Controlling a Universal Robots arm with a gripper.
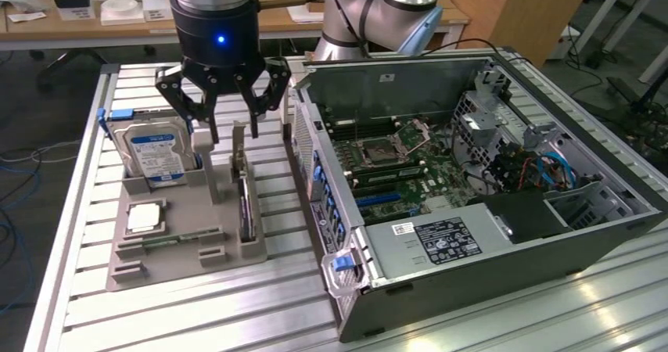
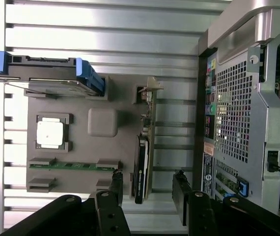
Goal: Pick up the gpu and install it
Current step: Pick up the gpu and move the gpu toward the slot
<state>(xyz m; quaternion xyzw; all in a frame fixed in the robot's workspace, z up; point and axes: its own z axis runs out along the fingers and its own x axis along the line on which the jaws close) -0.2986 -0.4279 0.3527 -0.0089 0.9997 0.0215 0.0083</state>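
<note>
The gpu (image 1: 244,192) is a thin dark card standing on edge in a slot of the grey parts holder (image 1: 167,267), its silver bracket at the far end. My gripper (image 1: 231,129) hangs open above the card's middle, touching nothing. In the wrist view the gpu (image 2: 144,147) lies in line with the gap between my two black fingers (image 2: 116,184), and the gripper (image 2: 147,191) holds nothing.
In the holder (image 2: 102,122) are also a hard drive (image 1: 156,152) with a blue frame, a square silver chip (image 1: 143,217) and a green memory stick (image 1: 172,238). An open computer case (image 1: 470,172) lies close on the exterior view's right. All rest on a slatted aluminium table (image 1: 261,305).
</note>
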